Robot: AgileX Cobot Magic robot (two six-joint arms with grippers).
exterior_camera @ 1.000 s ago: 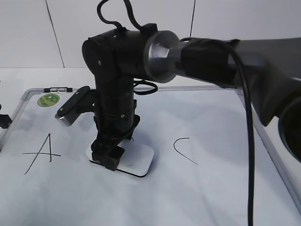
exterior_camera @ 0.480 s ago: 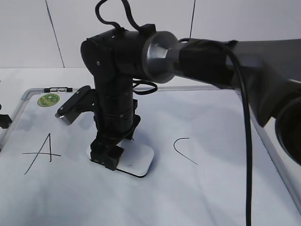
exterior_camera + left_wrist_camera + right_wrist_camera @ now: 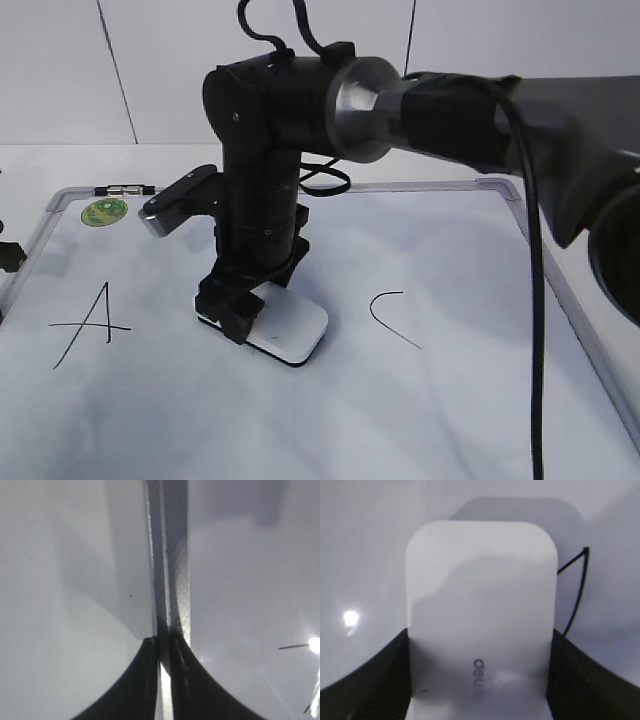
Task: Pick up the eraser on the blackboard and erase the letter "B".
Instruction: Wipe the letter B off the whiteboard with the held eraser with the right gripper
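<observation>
- My right claw [image 3: 236,318] is clamped across the eraser [image 3: 283,329]; in my wrist view a dark finger [image 3: 370,680] presses each long side of the white block, so I hold it by its width and its flat face stays down on the blackboard [image 3: 440,420].
- The eraser lies flat under me, one end between my fingers, the rest reaching out ahead of my claw. I judge this grip suits wiping, since my arm can push down and slide it.
- Just beside the eraser's far right corner a thin black stroke [image 3: 577,587] shows; I take it for what remains of the B, the rest hidden under the block or already gone.
- Off to one side of me is the A [image 3: 92,322], to the other the C [image 3: 390,318], both well apart from the eraser. I must keep my strokes short to spare them.
- My left claw [image 3: 162,675] is pressed together on the board's frame [image 3: 175,580], holding it.
- Nothing blocks my path.
</observation>
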